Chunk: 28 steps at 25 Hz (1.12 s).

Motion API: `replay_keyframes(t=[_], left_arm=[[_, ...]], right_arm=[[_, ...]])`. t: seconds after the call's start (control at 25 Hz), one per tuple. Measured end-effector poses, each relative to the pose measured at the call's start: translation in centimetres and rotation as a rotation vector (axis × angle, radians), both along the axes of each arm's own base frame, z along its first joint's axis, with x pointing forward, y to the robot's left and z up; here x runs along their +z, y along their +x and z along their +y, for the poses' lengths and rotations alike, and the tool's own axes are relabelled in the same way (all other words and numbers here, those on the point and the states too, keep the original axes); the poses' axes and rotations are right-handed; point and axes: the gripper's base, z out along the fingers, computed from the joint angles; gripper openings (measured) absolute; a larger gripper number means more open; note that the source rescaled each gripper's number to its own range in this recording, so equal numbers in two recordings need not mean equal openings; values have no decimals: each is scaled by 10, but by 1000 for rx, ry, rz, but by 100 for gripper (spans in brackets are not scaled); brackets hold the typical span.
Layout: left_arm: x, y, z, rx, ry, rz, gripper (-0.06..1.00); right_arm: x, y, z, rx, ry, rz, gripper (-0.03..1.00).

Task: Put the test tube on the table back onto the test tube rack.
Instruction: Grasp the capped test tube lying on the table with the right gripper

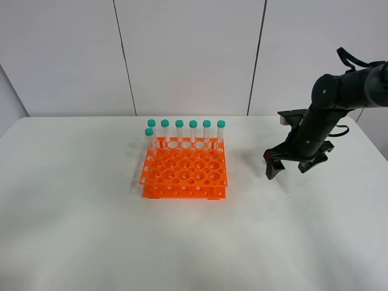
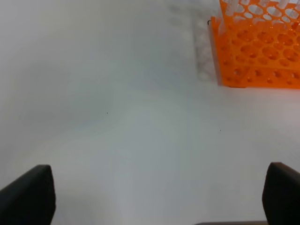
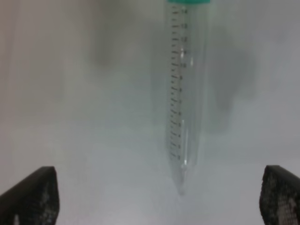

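The test tube point(image 3: 185, 93) lies flat on the white table point(image 1: 91, 230). It shows best in the right wrist view: clear, with printed marks, its teal cap at the picture's edge and its tapered tip pointing toward the gripper. My right gripper point(image 1: 290, 166) hangs open just above the table to the right of the rack. Its fingertips point(image 3: 30, 194) stand wide apart on either side of the tube's tip without touching it. In the exterior high view the arm hides part of the tube. The orange test tube rack point(image 1: 185, 170) stands mid-table. My left gripper point(image 2: 154, 199) is open and empty over bare table.
Several teal-capped tubes point(image 1: 193, 132) stand upright along the rack's back row, one more at its back left. A corner of the rack point(image 2: 258, 56) shows in the left wrist view. The left arm is out of the exterior high view. A white panelled wall stands behind the table.
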Motion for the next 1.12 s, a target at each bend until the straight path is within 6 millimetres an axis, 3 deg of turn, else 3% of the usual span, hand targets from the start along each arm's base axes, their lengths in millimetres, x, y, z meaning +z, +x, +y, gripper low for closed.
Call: replay_keyframes(t=[0.4, 1.12], left_arm=[[0, 0, 0, 0, 0, 0, 100], [0, 0, 0, 0, 0, 0, 100]], right_arm=[[-26, 3, 0, 2, -11, 45, 87], [-26, 6, -3, 6, -50, 16, 85]])
